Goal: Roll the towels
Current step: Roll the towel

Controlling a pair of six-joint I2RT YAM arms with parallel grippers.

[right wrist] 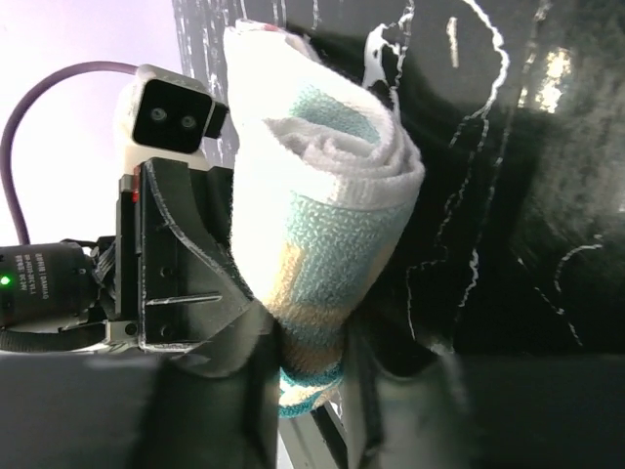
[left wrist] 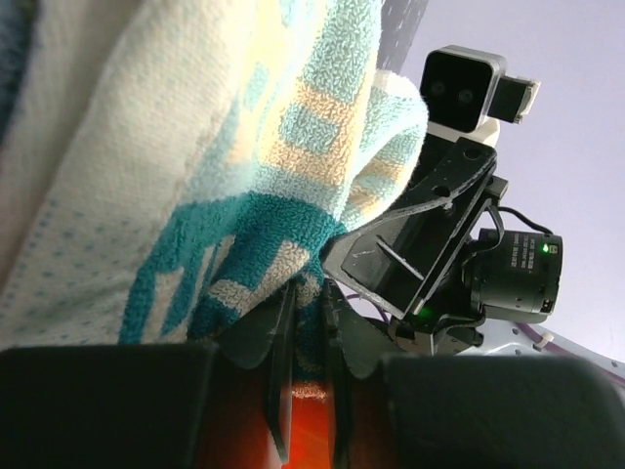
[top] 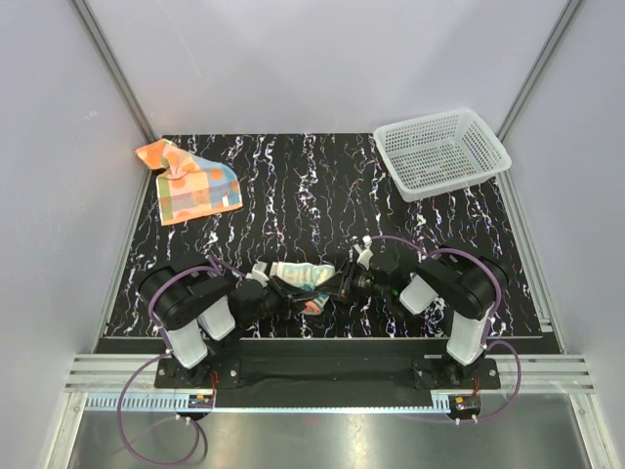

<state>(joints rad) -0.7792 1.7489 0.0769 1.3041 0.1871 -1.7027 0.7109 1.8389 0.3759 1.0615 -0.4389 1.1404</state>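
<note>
The cream towel [top: 298, 275] with teal and orange lettering lies rolled near the table's front edge, between my two grippers. My left gripper [top: 275, 290] is shut on its middle; the left wrist view shows teal terry cloth [left wrist: 234, 176] pinched between the jaws [left wrist: 308, 313]. My right gripper [top: 330, 289] is shut on its right end; the right wrist view shows the rolled cloth [right wrist: 322, 215] clamped between the fingers [right wrist: 312, 376]. The orange towel [top: 188, 183] with blue, green and yellow patches lies crumpled at the far left, away from both grippers.
A white plastic mesh basket [top: 441, 151] stands at the far right corner of the black marbled table [top: 322, 195]. Grey walls and aluminium rails close in the sides. Each wrist view shows the other arm's camera [left wrist: 467, 86] [right wrist: 171, 115] close by.
</note>
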